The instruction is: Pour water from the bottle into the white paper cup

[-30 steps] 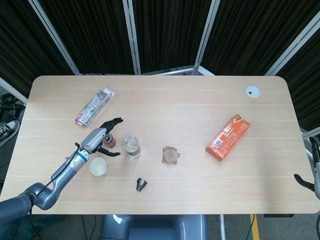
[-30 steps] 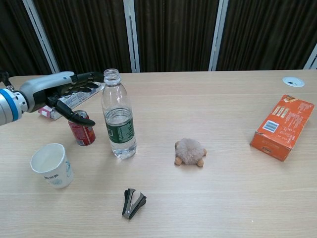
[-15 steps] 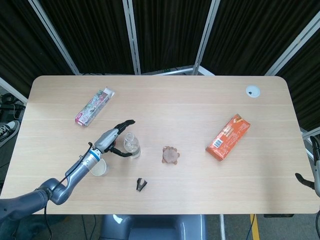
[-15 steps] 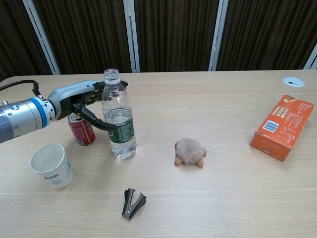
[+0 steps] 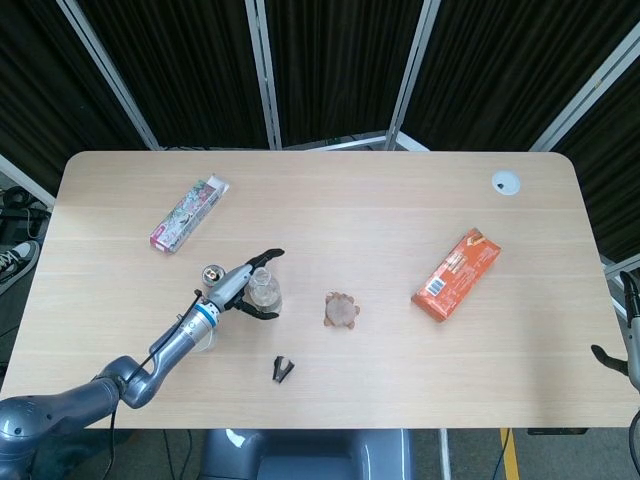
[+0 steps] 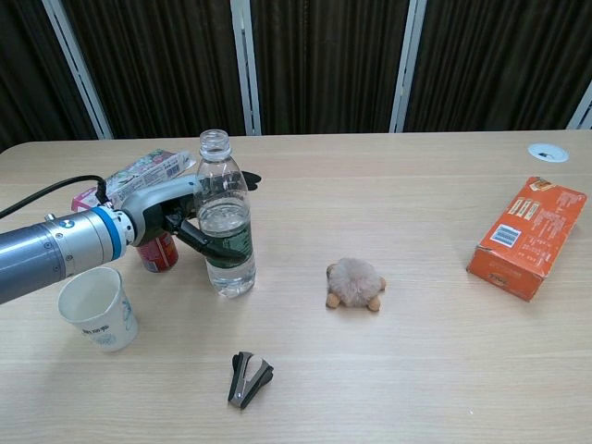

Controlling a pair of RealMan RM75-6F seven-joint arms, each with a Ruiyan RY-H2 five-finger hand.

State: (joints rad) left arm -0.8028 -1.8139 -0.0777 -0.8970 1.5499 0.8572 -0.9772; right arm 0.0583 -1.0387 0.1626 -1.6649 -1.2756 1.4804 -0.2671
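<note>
A clear, uncapped water bottle [image 5: 264, 292] [image 6: 222, 222] stands upright, partly filled, left of the table's middle. My left hand [image 5: 240, 285] [image 6: 171, 208] brackets it from the left: fingers reach straight behind it, the thumb lies in front by the green label, none wrapped around it. The white paper cup [image 6: 95, 308] stands upright near the front left; in the head view my forearm covers most of the cup [image 5: 203, 337]. Of my right hand [image 5: 612, 358] only a dark sliver shows at the right edge.
A red can [image 5: 212, 272] [image 6: 159, 254] stands just behind my left hand. A black staple remover [image 6: 248, 377] lies in front of the bottle and a plush toy [image 6: 354, 283] to its right. An orange box [image 6: 529, 237] lies far right, a floral pack [image 5: 189, 213] back left.
My left hand has moved right, past the red can, from beside the cup to the bottle, and its fingers now straddle the bottle. The bottle has barely shifted.
</note>
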